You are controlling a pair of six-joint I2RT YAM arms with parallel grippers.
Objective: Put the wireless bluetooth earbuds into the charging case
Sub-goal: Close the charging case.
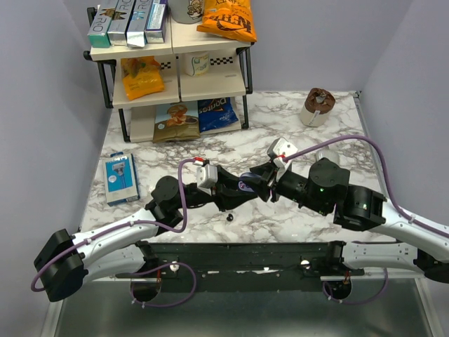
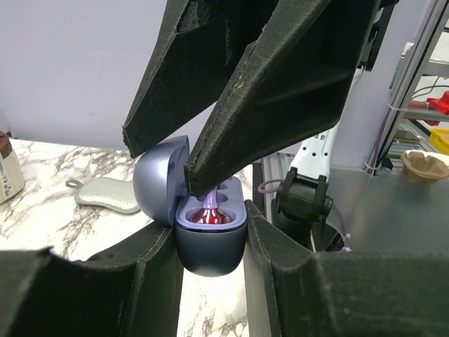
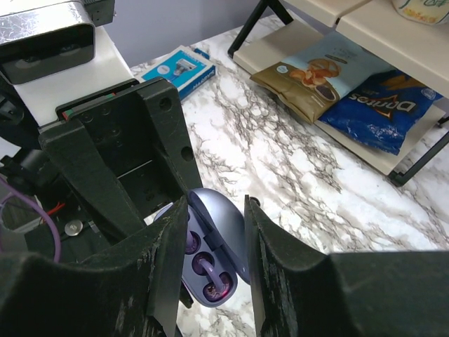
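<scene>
My left gripper is shut on the lilac charging case and holds it above the table, with its lid swung open. In the near well lies a glossy dark shape with a red glint; I cannot tell whether it is an earbud. My right gripper comes in from the right, its jaws apart on either side of the lid. One of its fingertips reaches into the case. A tiny black earbud lies on the marble in front of the two grippers.
A three-tier shelf with snack bags stands at the back left. A blue box lies at the left. A brown-topped cup stands at the back right. A grey pouch lies on the marble.
</scene>
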